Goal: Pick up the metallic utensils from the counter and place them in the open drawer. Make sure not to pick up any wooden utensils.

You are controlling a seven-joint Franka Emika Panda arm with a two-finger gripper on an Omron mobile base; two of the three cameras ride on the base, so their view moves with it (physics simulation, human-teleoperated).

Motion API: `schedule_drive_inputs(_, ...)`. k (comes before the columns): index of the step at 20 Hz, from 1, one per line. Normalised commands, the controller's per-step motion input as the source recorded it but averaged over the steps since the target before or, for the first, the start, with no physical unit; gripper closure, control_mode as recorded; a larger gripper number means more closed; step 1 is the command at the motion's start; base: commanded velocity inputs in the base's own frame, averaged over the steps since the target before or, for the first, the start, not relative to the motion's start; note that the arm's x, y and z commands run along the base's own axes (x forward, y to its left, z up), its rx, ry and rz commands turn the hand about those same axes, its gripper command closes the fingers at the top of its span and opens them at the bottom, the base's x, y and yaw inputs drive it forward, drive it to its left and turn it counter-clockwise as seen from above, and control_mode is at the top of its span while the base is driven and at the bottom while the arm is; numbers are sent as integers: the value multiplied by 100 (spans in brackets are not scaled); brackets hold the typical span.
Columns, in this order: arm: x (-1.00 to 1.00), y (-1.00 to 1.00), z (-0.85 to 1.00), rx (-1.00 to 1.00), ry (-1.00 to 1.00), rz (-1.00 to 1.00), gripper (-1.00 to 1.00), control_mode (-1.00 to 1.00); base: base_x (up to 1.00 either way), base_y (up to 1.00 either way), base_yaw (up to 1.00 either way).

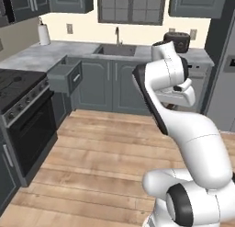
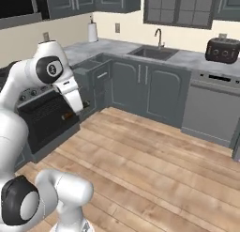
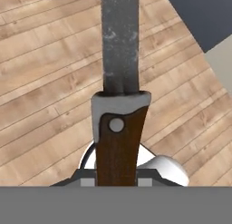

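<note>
Knife (image 3: 118, 109) sits closest to the hand camera: brown riveted handle clamped between the fingers, grey blade pointing away over the wood floor (image 3: 45, 82). Left to right in the left base view: stove (image 1: 20, 111), open drawer (image 1: 64, 76) pulled out from the corner cabinets, sink (image 1: 114, 49), toaster (image 1: 178, 40). Drawer is well apart from the gripper (image 2: 77, 111). My read: knife is light, stiff, thin, with a slick metal blade; the handle is the right place to hold it. No brands or writing legible.
</note>
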Motion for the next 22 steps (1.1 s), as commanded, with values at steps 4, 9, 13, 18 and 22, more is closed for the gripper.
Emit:
schedule_drive_inputs(4, 0, 0, 0, 0, 0, 0, 100, 100, 100, -12, 34)
schedule_drive_inputs(9, 0, 0, 0, 0, 0, 0, 100, 100, 100, -18, 57)
schedule_drive_inputs(13, 0, 0, 0, 0, 0, 0, 100, 100, 100, -22, 69)
schedule_drive_inputs(18, 0, 0, 0, 0, 0, 0, 100, 100, 100, -35, 62)
schedule_drive_inputs(22, 0, 0, 0, 0, 0, 0, 100, 100, 99, -39, 50)
